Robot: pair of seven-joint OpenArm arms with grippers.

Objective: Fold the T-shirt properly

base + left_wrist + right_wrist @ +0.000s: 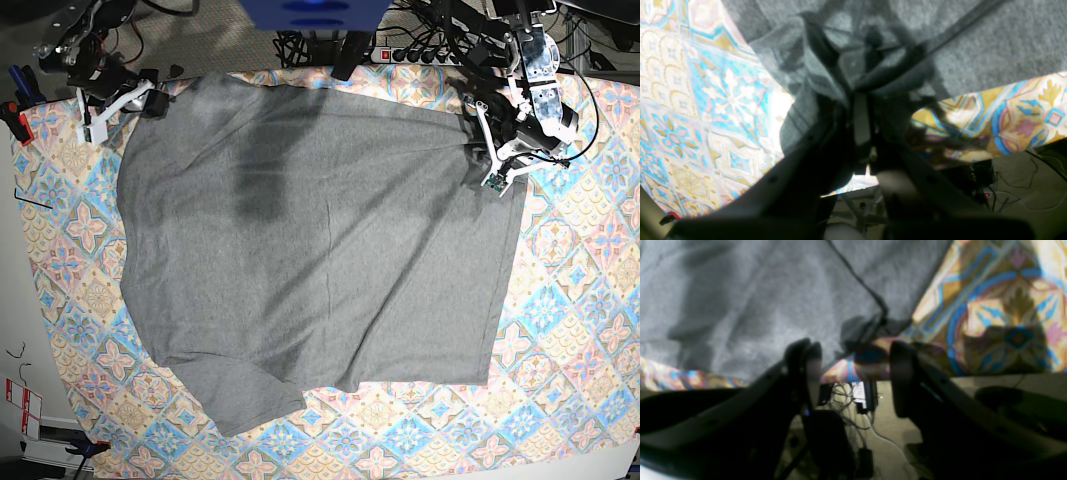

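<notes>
— What lies nearest in the overhead view?

— The T-shirt [310, 250], heather grey, spread over most of the counter [570, 330]. One sleeve sticks out at the near edge. The patterned tablecloth [70, 260] shows round it on three sides.

— And at the far corners?

— The right gripper [152, 98] sits at the far corner on that view's left, at the hem. Its fingers [806, 363] stand apart in its own wrist view, with nothing between them; a cloth corner lies just beyond the tips. The left gripper [478, 152] is at the other far corner, fingers together and clamped on a bunched fold of the T-shirt [826, 83].

— What can't you make out?

— Both wrist views are blurred. The left fingers [862, 123] are dark and mostly buried in cloth, so the pinch point is hard to see. The arms' bases are cut off at the far edge, among a tangle of cables [420, 40].

— Any writing?

— None I can read. White tags [18, 400] with red marks sit off the counter, too small to tell.
</notes>
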